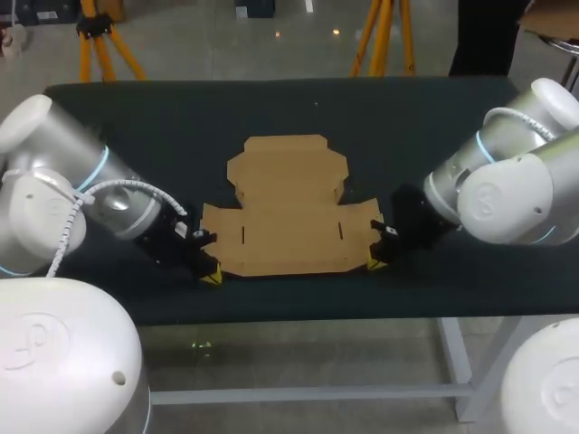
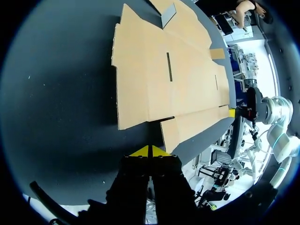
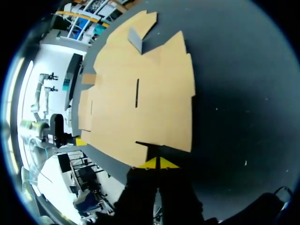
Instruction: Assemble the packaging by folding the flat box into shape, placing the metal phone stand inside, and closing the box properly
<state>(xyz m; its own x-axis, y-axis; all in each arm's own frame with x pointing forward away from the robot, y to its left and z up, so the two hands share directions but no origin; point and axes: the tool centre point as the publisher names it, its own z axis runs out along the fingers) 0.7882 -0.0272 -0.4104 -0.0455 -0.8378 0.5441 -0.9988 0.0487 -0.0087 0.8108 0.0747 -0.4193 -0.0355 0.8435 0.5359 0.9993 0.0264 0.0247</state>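
1. The left arm [image 1: 109,194] comes in from the desk's left side and slopes down low. Its left claw [image 1: 210,275] sits at the front left corner of the flat box [image 1: 289,217].
2. In the left wrist view the left claw [image 2: 150,151] has its yellow tips pressed together with nothing between them. It sits just short of the cardboard's nearest flap [image 2: 187,129]; whether it touches cannot be told.
3. The right arm [image 1: 488,181] mirrors this from the right side. Its right claw [image 1: 375,263] is low at the box's front right corner.
4. In the right wrist view the right claw [image 3: 158,163] also has its tips nearly closed and may hold the cardboard's thin edge. The cardboard [image 3: 140,93] lies directly ahead of it.
5. The flat box lies unfolded in the middle of the dark desk [image 1: 136,127], with its flaps spread out and two short slits in its centre panel.
6. The box's front edge runs close to the desk's front edge, so both claws work in a narrow strip there.
7. Bare desk surface stretches behind the box and out to both sides.
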